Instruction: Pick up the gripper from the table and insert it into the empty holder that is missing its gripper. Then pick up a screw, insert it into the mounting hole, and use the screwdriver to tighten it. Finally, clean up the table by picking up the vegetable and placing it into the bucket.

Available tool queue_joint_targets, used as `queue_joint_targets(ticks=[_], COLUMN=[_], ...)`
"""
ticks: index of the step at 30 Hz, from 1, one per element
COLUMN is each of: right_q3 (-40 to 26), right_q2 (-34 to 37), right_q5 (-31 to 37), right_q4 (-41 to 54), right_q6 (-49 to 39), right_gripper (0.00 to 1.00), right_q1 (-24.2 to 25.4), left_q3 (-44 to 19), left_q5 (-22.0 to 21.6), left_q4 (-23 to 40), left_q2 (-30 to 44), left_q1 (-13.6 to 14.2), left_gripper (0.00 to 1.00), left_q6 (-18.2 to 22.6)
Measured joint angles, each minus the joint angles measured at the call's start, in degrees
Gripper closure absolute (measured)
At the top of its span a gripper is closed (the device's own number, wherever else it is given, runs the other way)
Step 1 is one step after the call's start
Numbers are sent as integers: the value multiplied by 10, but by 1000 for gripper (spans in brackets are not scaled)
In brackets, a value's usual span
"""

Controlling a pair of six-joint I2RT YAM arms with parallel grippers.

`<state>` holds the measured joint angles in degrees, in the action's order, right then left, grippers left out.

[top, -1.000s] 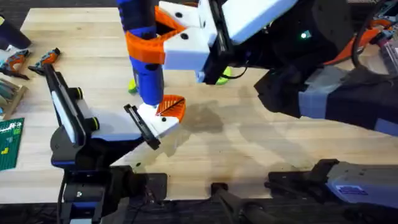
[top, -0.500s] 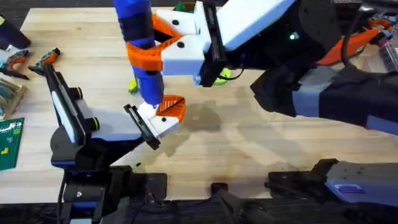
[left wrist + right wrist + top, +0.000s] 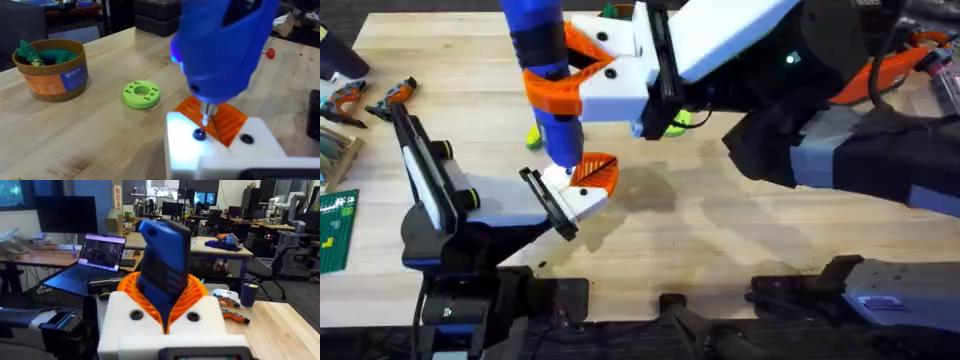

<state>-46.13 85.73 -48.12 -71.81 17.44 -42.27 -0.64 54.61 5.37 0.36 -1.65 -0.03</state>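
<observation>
Nothing's really budged over the last half second: the right gripper (image 3: 582,78) stays clamped on the blue pen-shaped electric screwdriver (image 3: 542,70), bit down on the white plastic holder block (image 3: 220,150) beside its orange wedge finger (image 3: 596,172). Looks like tightening's underway. The left gripper is closed.

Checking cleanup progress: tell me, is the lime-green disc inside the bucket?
No, the lime-green disc lies on the table beside the bucket.

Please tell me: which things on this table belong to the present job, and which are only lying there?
Belong to the job:
- screwdriver, held by the right gripper, its bit down at the holder
- orange gripper seated on the holder

Only lying there:
- bucket
- lime-green disc with holes
- red-handled rod
- orange-handled tools at the table's far left
</observation>
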Motion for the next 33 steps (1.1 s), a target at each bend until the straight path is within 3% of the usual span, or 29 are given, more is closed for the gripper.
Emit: queue_joint_targets(ticks=[33], right_q3=[0], right_q2=[0], right_q5=[0], right_q4=[12], right_q6=[-26], right_gripper=[975], right_q1=[-8], left_q3=[0], left_q5=[0], left_q4=[0], left_q2=[0], left_q1=[0], left_gripper=[996], left_q6=[0])
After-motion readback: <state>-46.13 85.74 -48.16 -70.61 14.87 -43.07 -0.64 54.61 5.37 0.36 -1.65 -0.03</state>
